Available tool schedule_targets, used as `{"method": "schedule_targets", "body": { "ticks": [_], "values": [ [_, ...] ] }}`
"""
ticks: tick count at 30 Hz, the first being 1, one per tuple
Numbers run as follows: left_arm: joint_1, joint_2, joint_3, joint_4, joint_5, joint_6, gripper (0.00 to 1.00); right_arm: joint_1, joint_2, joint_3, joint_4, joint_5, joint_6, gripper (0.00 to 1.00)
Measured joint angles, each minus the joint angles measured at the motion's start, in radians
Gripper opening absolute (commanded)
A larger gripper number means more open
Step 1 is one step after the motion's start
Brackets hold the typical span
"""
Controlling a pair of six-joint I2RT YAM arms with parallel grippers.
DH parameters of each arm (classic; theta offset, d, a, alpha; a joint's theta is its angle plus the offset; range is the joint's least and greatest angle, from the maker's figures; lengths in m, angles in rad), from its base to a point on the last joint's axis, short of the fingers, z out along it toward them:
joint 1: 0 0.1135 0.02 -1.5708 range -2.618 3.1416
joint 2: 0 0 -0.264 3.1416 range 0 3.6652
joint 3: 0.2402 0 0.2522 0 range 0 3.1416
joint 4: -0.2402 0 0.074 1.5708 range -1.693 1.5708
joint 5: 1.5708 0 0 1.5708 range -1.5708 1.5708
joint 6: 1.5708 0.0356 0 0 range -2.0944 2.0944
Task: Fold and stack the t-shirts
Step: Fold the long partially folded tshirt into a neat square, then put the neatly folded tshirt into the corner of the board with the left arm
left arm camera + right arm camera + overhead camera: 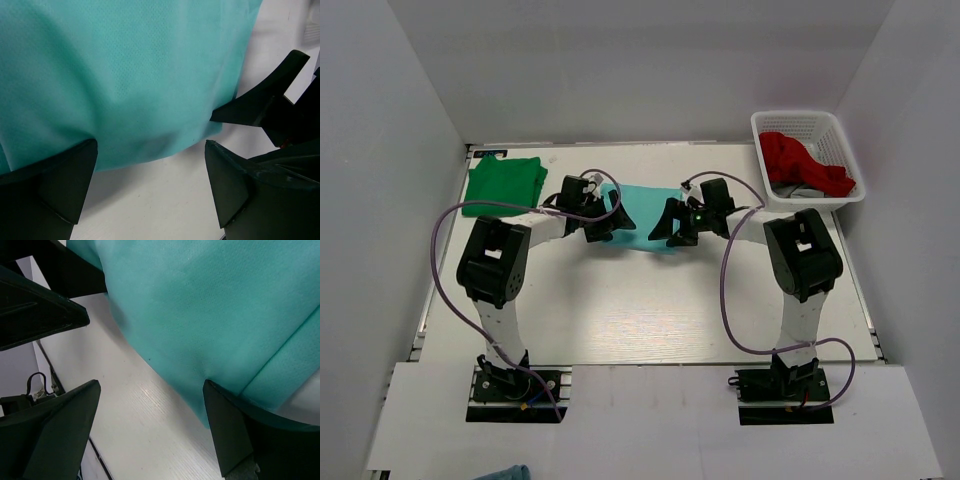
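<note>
We are poising the left gripper [608, 226] and right gripper [670, 225], both spread wide, at the near edge of the teal t-shirt [645, 203] toward the far edge of the tabletop [620, 310], ready to pinch and fold it.

Lab test booth: white walls [650, 70], white table [640, 320].

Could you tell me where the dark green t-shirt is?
Top view: the dark green t-shirt lies far left on the table, left of the teal t-shirt.

Central t-shirt [645, 202] lies between corner t-shirt [502, 185], back left, and basket [796, 116], back right
</note>
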Motion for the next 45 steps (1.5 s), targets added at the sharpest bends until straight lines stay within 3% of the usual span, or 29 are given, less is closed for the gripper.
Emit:
{"method": "schedule_targets", "body": {
  "ticks": [5,12,17,22,30,37,41,44,45],
  "values": [
    [0.004,-0.011,-0.014,0.006,-0.009,0.008,1.00,-0.001,-0.013,-0.034,0.053,0.014,0.016,0.90],
    [0.005,-0.117,-0.038,-0.122,-0.097,0.058,1.00,0.000,-0.077,-0.038,-0.029,0.093,-0.036,0.90],
    [0.007,-0.159,0.066,-0.186,-0.126,0.089,1.00,0.002,-0.142,0.014,-0.129,0.115,-0.096,0.90],
    [0.006,-0.186,0.126,-0.251,-0.270,0.109,1.00,0.007,-0.285,0.007,-0.159,0.142,-0.127,0.90],
    [0.009,0.055,0.434,-0.416,-0.410,0.173,1.00,0.012,-0.422,-0.032,-0.202,0.225,-0.146,0.90],
    [-0.002,0.233,0.492,-0.501,-0.470,0.239,1.00,0.012,-0.446,-0.032,-0.283,0.303,-0.161,0.90],
    [-0.013,0.245,0.512,-0.510,-0.473,0.261,0.89,0.012,-0.492,-0.044,-0.306,0.352,-0.165,0.90],
    [-0.018,0.247,0.509,-0.499,-0.470,0.273,0.75,0.012,-0.533,-0.062,-0.316,0.385,-0.166,0.90],
    [-0.019,0.247,0.505,-0.491,-0.467,0.278,0.66,0.012,-0.545,-0.068,-0.319,0.396,-0.166,0.90]
  ]
}}
